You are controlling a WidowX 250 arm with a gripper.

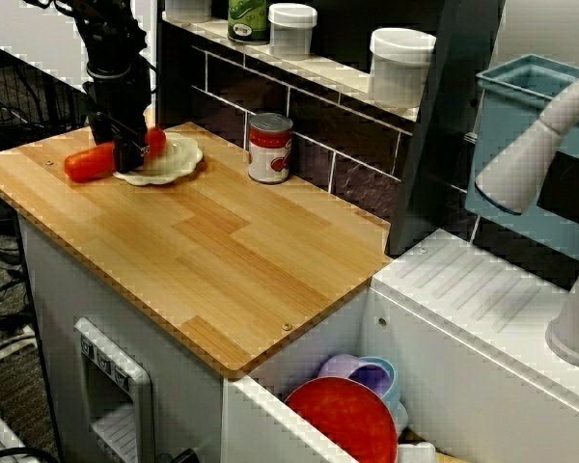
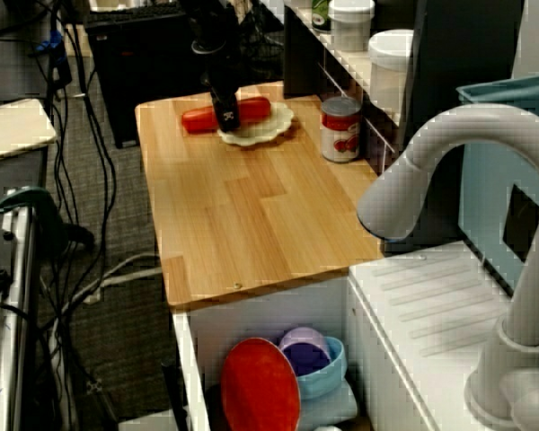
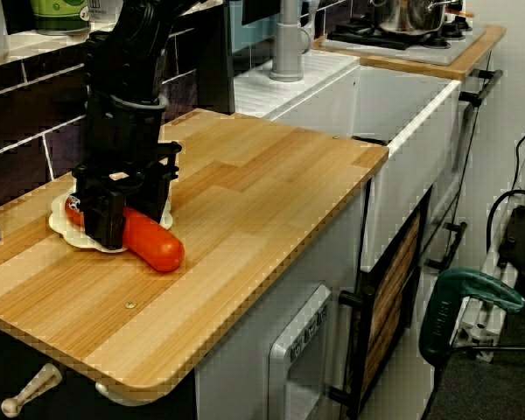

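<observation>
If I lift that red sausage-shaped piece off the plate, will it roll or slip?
The red sausage-shaped cylinder is round, so it would probably roll if released on the wooden counter. Its smooth skin may slip in the black gripper. It lies straight overhanging the cream scalloped plate, so likely stiff.

Seen from above, we found open countertop (image 1: 222, 251) from four to six o'clock of the plate (image 1: 180, 157). The can (image 1: 269, 148) stood at three o'clock, well apart; the tiled wall (image 1: 227, 92) and shelf (image 1: 320, 66) closed off twelve to two.
</observation>
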